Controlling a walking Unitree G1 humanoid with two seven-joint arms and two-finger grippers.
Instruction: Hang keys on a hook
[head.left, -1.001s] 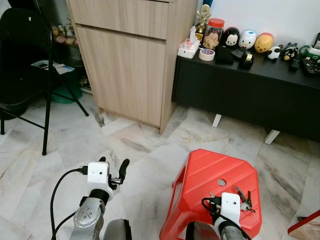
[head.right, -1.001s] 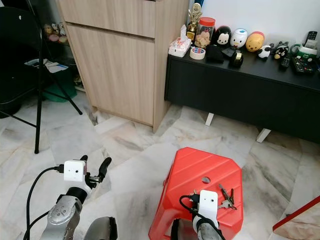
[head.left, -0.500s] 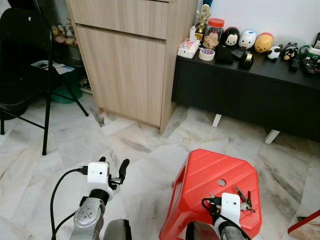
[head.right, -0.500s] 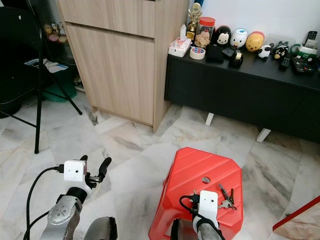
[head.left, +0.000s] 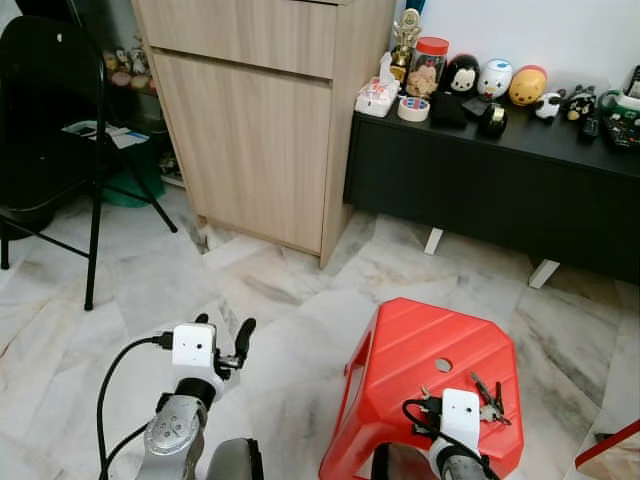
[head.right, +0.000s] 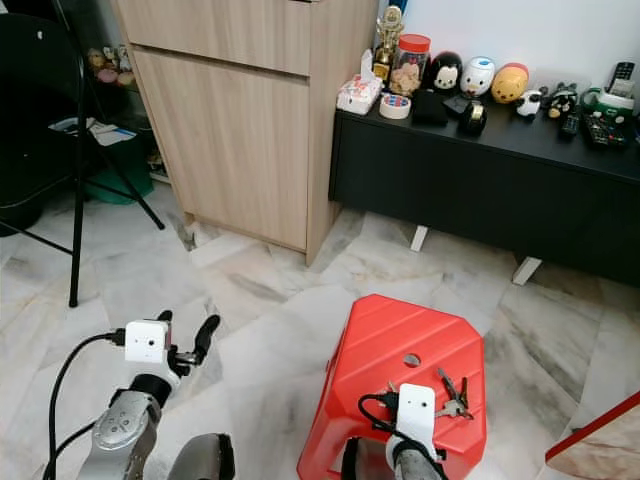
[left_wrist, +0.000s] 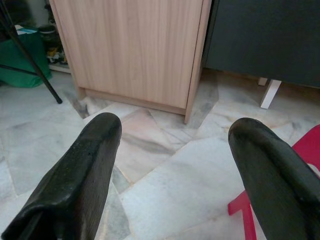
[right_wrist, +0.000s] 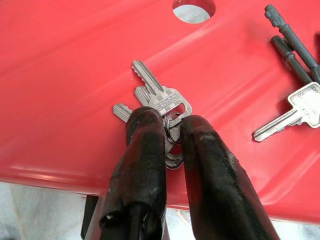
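A bunch of silver keys (right_wrist: 161, 99) lies on the top of a red plastic stool (head.left: 405, 350), near its front edge. My right gripper (right_wrist: 172, 126) is down on the stool top, and its two black fingers (right_wrist: 146, 150) are shut on the ring of that bunch. A second bunch with dark long keys (right_wrist: 295, 95) lies apart to one side, also seen as the second bunch (head.left: 488, 398) beside my right wrist camera (head.left: 460, 413). My left gripper (left_wrist: 175, 135) is open and holds nothing. It hangs over the marble floor to the left of the stool.
A wooden cabinet (head.left: 260, 120) stands ahead. To its right, a low black bench (head.left: 500, 180) carries toys, a jar, tape and remotes. A black folding chair (head.left: 50, 120) is at the far left. A round hole (head.left: 443, 365) marks the stool top.
My right wrist has sunk slightly toward the stool's front edge. The left arm has shifted a little to the left.
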